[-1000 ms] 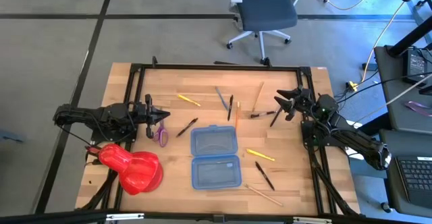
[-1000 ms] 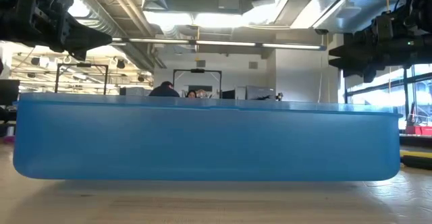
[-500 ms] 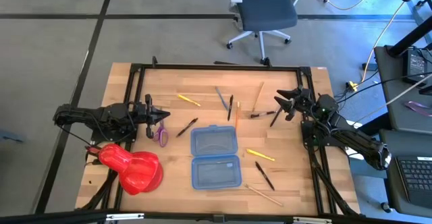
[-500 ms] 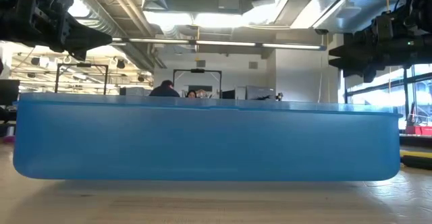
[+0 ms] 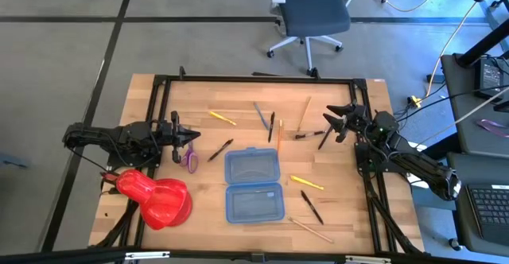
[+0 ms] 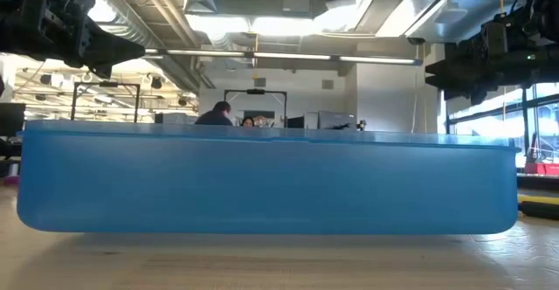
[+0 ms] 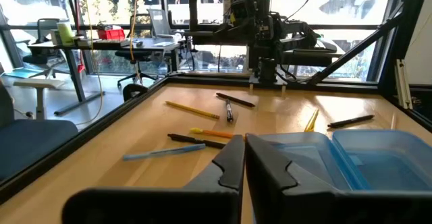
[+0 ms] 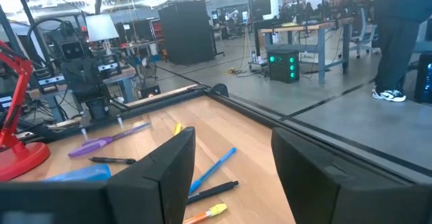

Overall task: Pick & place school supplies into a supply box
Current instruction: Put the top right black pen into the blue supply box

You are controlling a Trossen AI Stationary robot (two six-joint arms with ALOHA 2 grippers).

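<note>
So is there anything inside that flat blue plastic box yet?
The flat translucent blue plastic box lies open, and from above both halves look empty. The pens and pencils lie on the wooden table around it. At table height its near wall hides the interior.

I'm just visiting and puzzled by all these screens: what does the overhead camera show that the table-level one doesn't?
Only the overhead view shows the pens scattered about, the scissors and the red blob. Only the low view shows the room behind, with a person there. Both show the blue box, the shut, empty left gripper and the open right gripper.
</note>
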